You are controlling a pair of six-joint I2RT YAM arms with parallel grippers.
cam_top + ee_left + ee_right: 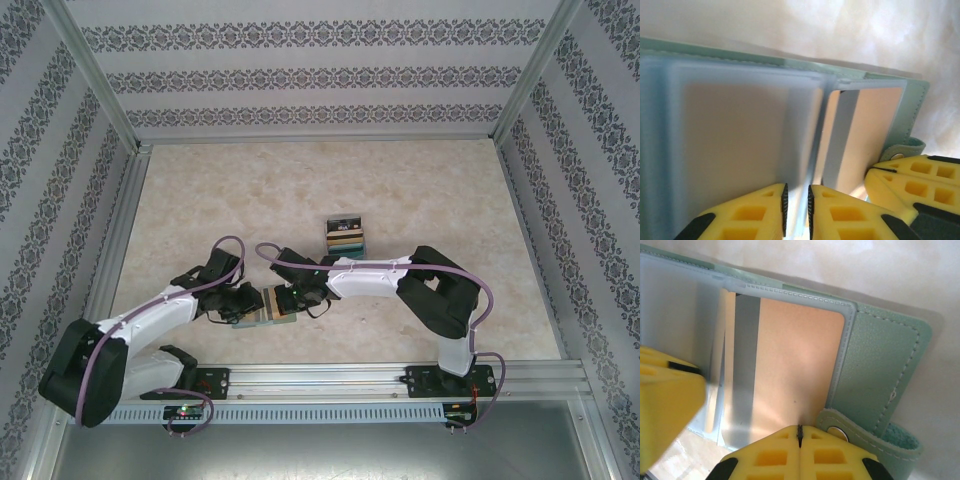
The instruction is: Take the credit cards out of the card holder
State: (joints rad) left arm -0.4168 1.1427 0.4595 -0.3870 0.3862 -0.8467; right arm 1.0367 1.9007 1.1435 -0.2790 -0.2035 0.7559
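The task is looking partway done. A fanned stack of thin rectangular credit cards (345, 237) is lying on the marbled beige desk (420, 180), well apart from the pale green two-panel card holder (266, 306), which is lying open near the arms' grippers. A tan-gold card (795, 365) is sitting in its pocket, waiting to come out. The left pincer (797, 210) is standing slightly parted around a frosted sleeve (740, 140) edge. The right pincer (800, 440) is resting closed at that card's near edge; whether it is pinning the card I cannot tell.

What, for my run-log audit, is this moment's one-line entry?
left gripper: slightly open at card holder sleeve | right gripper: shut at tan card edge
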